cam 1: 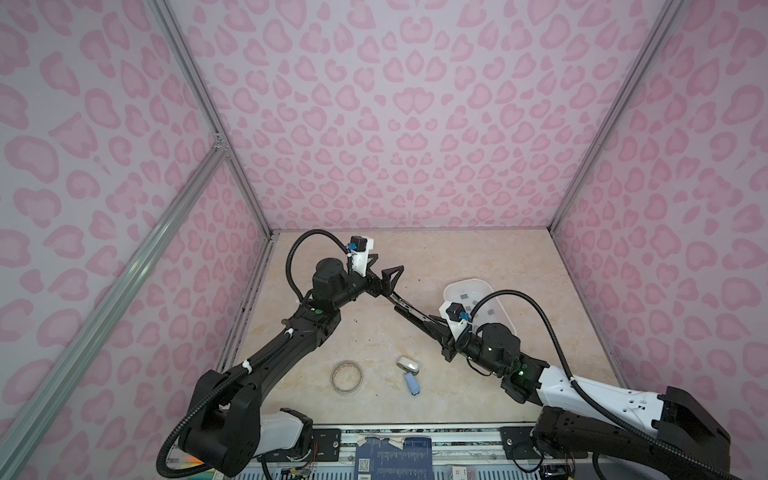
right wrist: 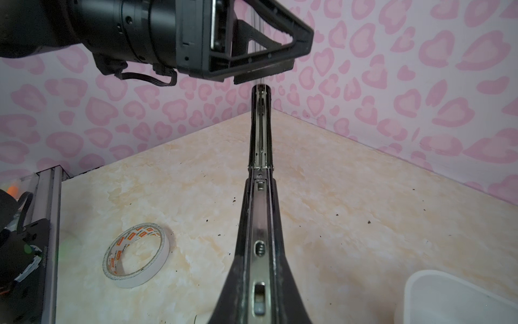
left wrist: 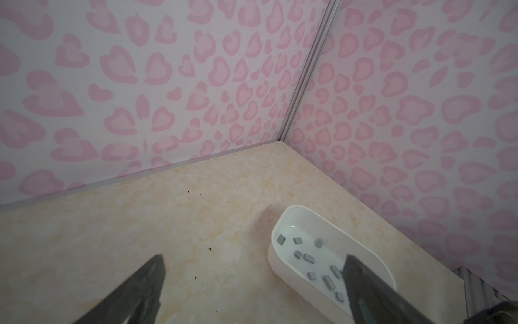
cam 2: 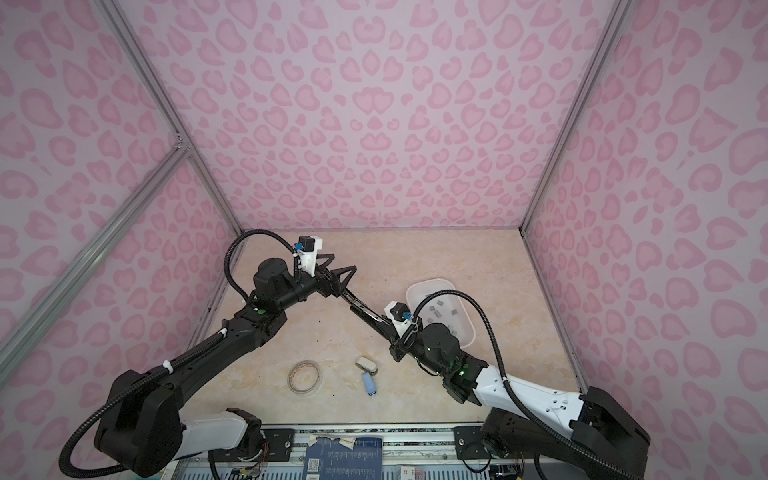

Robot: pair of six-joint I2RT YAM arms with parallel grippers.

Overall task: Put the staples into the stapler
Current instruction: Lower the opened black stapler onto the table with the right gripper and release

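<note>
Holding: the right gripper (right wrist: 260, 196) is clamping the black stapler (cam 1: 409, 313) by its near end and carrying it above the table (cam 1: 415, 257).
Stapler attitude: it is lying unfolded, metal channel facing up, and pointing toward 10 o'clock in both top views.
Left gripper (cam 1: 388, 264): it is hovering at 11 o'clock with its claw spread wide, gripping nothing; the stapler's far tip is sitting just beside it, contact indeterminable.
Staples (left wrist: 308, 258): they are lying loose in the white tray (left wrist: 280, 266) at 3 o'clock.
Other items: a tape roll (cam 1: 348, 376) is resting at 7 o'clock; a small white stapler (cam 1: 408, 364) and a small blue stapler (cam 1: 412, 384) are lying at 6 o'clock, just beside each other.
</note>
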